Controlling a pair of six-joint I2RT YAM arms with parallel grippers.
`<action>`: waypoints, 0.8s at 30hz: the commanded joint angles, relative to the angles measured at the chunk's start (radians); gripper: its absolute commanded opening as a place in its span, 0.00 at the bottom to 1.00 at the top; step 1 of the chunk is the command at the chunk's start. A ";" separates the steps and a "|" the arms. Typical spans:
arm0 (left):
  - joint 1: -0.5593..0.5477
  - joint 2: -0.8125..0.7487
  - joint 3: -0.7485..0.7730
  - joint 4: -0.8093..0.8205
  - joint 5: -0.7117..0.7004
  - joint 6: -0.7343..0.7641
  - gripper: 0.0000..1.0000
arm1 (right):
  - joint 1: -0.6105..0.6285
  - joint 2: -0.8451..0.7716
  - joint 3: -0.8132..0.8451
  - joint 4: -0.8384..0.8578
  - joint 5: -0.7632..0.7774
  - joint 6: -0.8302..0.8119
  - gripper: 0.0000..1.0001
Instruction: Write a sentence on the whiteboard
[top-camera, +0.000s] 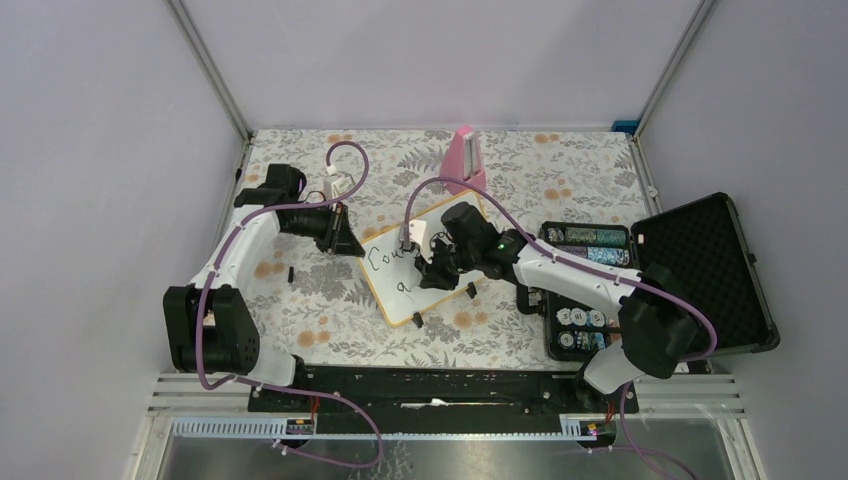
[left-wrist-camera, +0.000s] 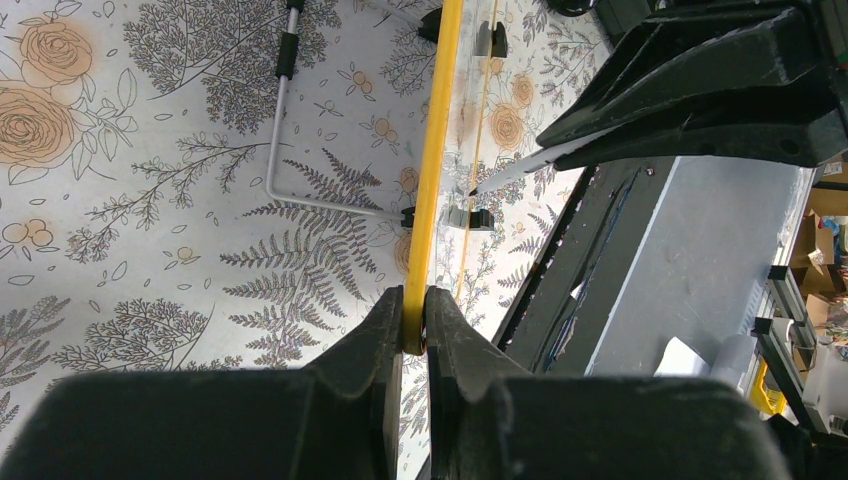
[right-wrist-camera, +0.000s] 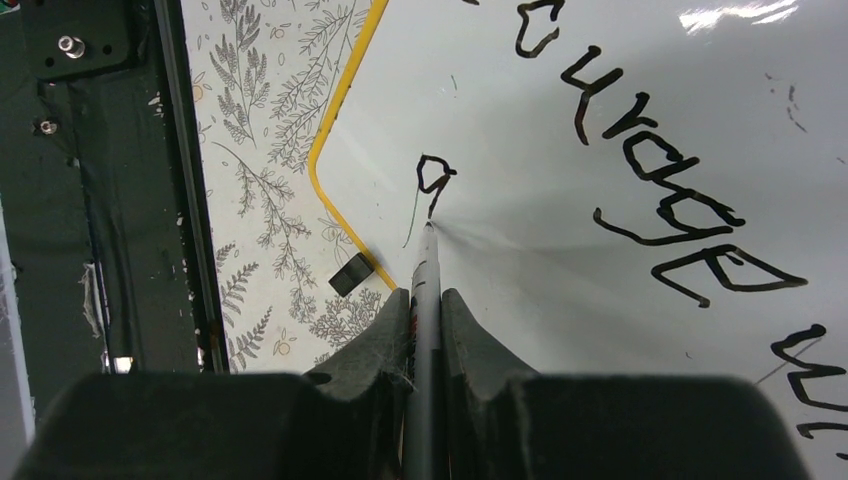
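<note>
Yellow-rimmed whiteboard (top-camera: 398, 285): mid-table on the floral cloth (top-camera: 300, 300), set at a slant between my two arms. From my left wrist I see it edge-on, the rim running straight up from my fingers.

Sentence (right-wrist-camera: 660, 190): black marker script. "Courage" reads in full on the upper line. A word beginning "w" follows it and is cut off at the frame edge. A lone "a" (right-wrist-camera: 433, 178) starts the lower line, near the board's rounded corner.

Left gripper (left-wrist-camera: 414, 305): clamped on the whiteboard's rim, one finger on each face.

Right gripper (right-wrist-camera: 427, 300): closed on the marker (right-wrist-camera: 427, 265), which points away from my wrist. Its tip meets the board at the tail of the "a".

Foot (right-wrist-camera: 350, 273): small black block at the rim beside that corner, resting on the cloth.

Wire stand (left-wrist-camera: 285, 150): grey bent rod propping the board up from behind, one end reaching the rim.

Case (top-camera: 700, 270): black, open, at the table's right edge, beside my right arm.

Pink object (top-camera: 465, 160): upright at the far side, just beyond the board.
</note>
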 joint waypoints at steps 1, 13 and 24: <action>-0.006 0.005 0.008 0.046 -0.039 0.026 0.00 | -0.031 -0.080 0.052 -0.033 -0.057 -0.015 0.00; -0.009 0.003 0.010 0.046 -0.036 0.024 0.00 | -0.078 -0.086 0.084 -0.005 -0.090 0.051 0.00; -0.009 0.001 0.009 0.047 -0.036 0.025 0.00 | -0.079 -0.057 0.087 0.039 -0.051 0.072 0.00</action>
